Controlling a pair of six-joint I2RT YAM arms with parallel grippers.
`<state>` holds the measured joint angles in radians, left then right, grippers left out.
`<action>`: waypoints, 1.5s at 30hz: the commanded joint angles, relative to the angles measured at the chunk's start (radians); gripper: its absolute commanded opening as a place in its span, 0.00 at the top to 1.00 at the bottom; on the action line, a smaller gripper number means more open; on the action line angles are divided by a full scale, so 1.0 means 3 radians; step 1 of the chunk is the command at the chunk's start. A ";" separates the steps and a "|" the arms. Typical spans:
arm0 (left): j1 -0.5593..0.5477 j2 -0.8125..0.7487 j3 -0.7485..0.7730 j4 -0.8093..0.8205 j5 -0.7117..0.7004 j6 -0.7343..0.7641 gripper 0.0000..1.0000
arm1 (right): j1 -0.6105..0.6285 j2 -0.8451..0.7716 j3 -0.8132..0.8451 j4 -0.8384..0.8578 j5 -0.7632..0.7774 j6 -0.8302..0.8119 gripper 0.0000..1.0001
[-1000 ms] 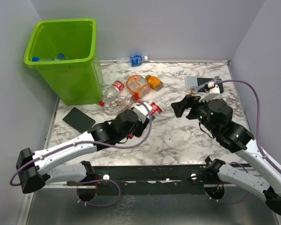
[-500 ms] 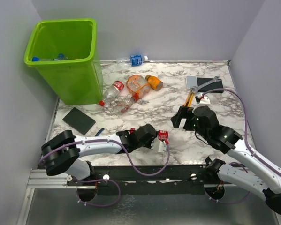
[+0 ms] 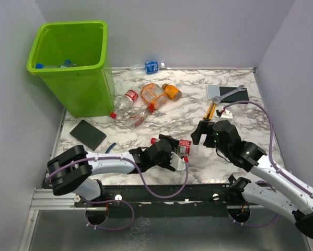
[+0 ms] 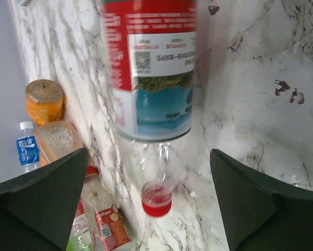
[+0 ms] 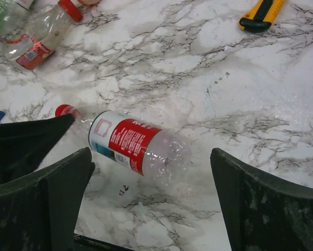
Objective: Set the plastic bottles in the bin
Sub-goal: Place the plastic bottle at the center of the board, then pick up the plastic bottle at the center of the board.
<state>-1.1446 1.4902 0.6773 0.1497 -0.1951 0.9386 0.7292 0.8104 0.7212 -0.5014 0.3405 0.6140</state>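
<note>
Bottle [image 3: 183,147] on table [image 3: 198,89], front centre; bin [image 3: 85,89] well apart, back left.
Left gripper [image 4: 150,154] spread, bottle between its fingers; right gripper [image 5: 151,152] spread, just beside. Long axis left-right, cap left. Left nearer.

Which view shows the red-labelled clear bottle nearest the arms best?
Right wrist: the clear plastic bottle with red label lies whole, red cap to base. Left wrist crops its base end; top external shows it small.
</note>
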 commanded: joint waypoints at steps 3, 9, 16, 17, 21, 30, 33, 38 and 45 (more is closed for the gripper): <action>-0.0055 -0.0805 -0.0231 0.0290 -0.0096 -0.0549 0.01 | -0.0015 0.0313 -0.0083 0.0323 0.0187 0.0011 0.00; -0.0163 -0.1794 -0.0593 0.0264 -0.0180 -0.2400 0.01 | -0.0175 0.1216 0.0021 0.1088 -0.0051 -0.0233 0.00; -0.0147 -0.1864 -0.1025 0.0780 -0.0641 -0.4717 0.01 | -0.0651 0.1886 0.0048 0.1633 -0.0454 -0.0287 0.00; -0.0144 -0.1818 -0.1080 0.0866 -0.0690 -0.4921 0.01 | -0.0684 0.1989 0.0067 0.1633 -0.0477 -0.0289 0.01; -0.0110 -0.1576 -0.1137 0.1078 -0.0892 -0.5380 0.01 | -0.0705 0.2069 -0.0002 0.1633 -0.0724 -0.0180 0.03; 0.0773 -0.0880 -0.1042 0.1550 -0.0121 -0.6102 0.01 | -0.0702 0.1438 -0.0816 0.2002 -0.1493 0.0231 0.04; 0.0882 -0.0459 -0.0803 0.1592 0.0203 -0.6115 0.01 | -0.0703 0.1284 -0.1016 0.2087 -0.1605 0.0340 0.05; 0.0898 0.0175 -0.0429 0.1633 0.0510 -0.6159 0.01 | -0.0692 0.1171 -0.1062 0.2046 -0.1740 0.0353 0.05; 0.0928 0.0677 -0.0104 0.1726 0.0647 -0.6194 0.09 | -0.0669 0.1055 -0.0898 0.1507 -0.1737 0.0123 0.02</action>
<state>-0.8761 1.6363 0.5938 0.6266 -0.0647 -0.9020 0.5179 1.1473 0.4160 0.0650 -0.1528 0.6971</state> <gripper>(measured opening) 0.942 0.969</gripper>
